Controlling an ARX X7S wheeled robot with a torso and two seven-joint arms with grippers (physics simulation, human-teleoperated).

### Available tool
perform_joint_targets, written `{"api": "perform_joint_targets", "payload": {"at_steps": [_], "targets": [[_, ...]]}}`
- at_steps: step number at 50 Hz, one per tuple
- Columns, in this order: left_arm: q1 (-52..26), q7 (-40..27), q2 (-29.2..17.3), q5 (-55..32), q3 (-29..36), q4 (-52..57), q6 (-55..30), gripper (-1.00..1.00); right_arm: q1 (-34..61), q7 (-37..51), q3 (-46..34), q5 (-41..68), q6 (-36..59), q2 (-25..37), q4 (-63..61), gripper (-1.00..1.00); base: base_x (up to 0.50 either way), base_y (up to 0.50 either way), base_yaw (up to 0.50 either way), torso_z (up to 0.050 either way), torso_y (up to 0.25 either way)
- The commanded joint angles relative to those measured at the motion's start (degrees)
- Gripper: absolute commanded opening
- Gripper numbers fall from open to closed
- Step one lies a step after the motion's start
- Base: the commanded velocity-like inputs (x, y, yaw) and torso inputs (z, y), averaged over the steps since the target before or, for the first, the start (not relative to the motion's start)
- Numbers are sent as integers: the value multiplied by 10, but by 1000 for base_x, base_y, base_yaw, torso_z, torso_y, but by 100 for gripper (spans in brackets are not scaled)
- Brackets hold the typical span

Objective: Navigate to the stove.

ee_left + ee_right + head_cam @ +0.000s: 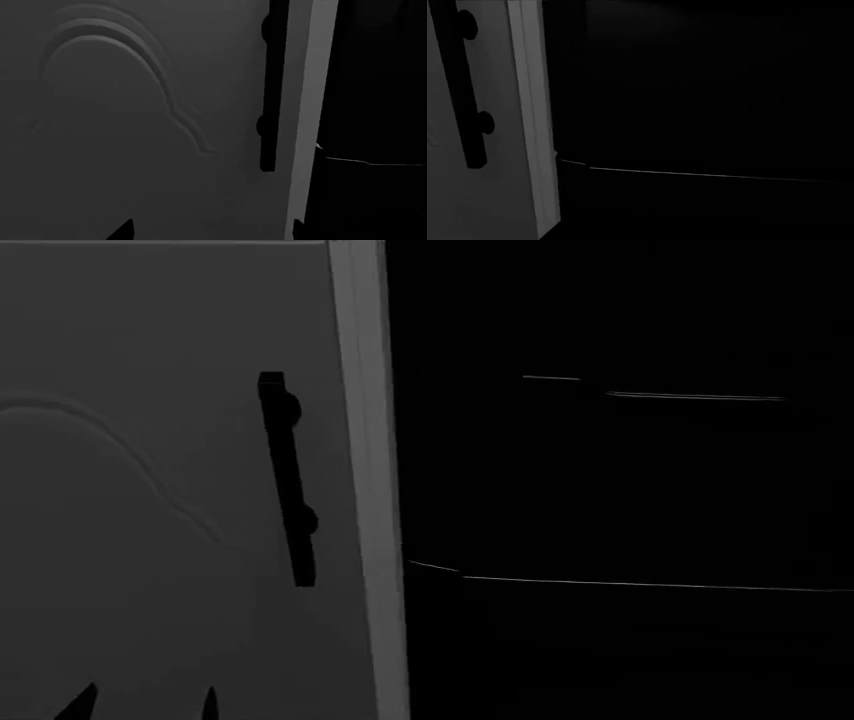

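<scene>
We are facing one grey cabinet door [147, 490] at the left of the head view, with one black bar handle [287, 480] on two round mounts, and the black stove [627, 490] filling the right, just beside the door's pale edge. Two thin silver lines are crossing the stove front. Neither gripper is showing clearly in any view, so we cannot tell how open either one is, or whether either is holding anything.
</scene>
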Motion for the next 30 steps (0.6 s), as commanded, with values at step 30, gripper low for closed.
{"api": "perform_joint_targets", "payload": {"at_steps": [30], "targets": [[-7, -37, -27, -28, 34, 3, -9, 100, 15, 45, -25, 22, 19, 25, 14, 100, -27, -500, 0, 0, 0]]}}
